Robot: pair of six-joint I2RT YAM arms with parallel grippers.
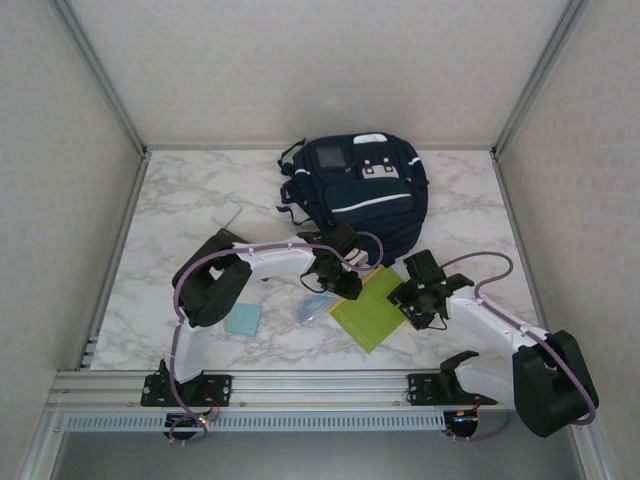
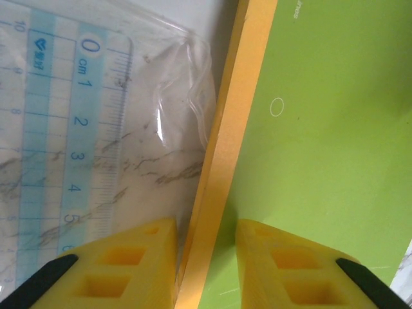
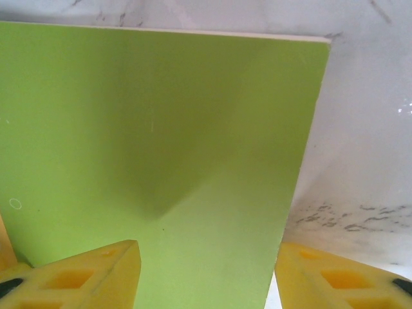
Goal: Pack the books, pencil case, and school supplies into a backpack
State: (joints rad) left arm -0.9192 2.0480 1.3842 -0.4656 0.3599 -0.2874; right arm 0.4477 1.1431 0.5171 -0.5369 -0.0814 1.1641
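Left wrist view: left gripper is seen part-open over the orange spine of the green notebook; right wrist view: right gripper wide open over the green notebook. The notebook is judged thin, light and smooth-covered, best pinched edgewise.

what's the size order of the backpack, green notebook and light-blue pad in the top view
1. backpack, clearly the largest
2. green notebook, partly covered, still well above the pad
3. light-blue pad, smallest

Fingers astride green notebook's orange spine (narrow strip)
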